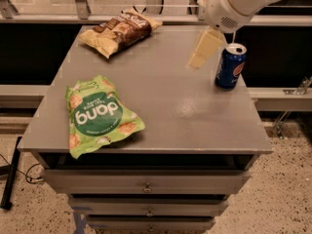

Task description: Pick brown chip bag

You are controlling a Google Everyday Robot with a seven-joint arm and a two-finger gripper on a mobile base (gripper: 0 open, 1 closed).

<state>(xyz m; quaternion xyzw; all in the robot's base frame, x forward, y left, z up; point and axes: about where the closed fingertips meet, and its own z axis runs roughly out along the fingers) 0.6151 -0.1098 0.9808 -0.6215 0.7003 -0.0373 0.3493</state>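
Note:
The brown chip bag (119, 31) lies at the far left corner of the grey table (161, 101), dark brown in the middle with pale yellow ends. My gripper (200, 57) hangs from the white arm at the upper right, above the table's far right part, left of the blue can. It is well to the right of the brown bag and apart from it. I see one cream finger (206, 48) pointing down and to the left; nothing is in it.
A green chip bag (97, 116) lies near the front left edge. A blue soda can (230, 66) stands upright near the right edge, close to my gripper. Drawers sit under the tabletop. A rail runs behind the table.

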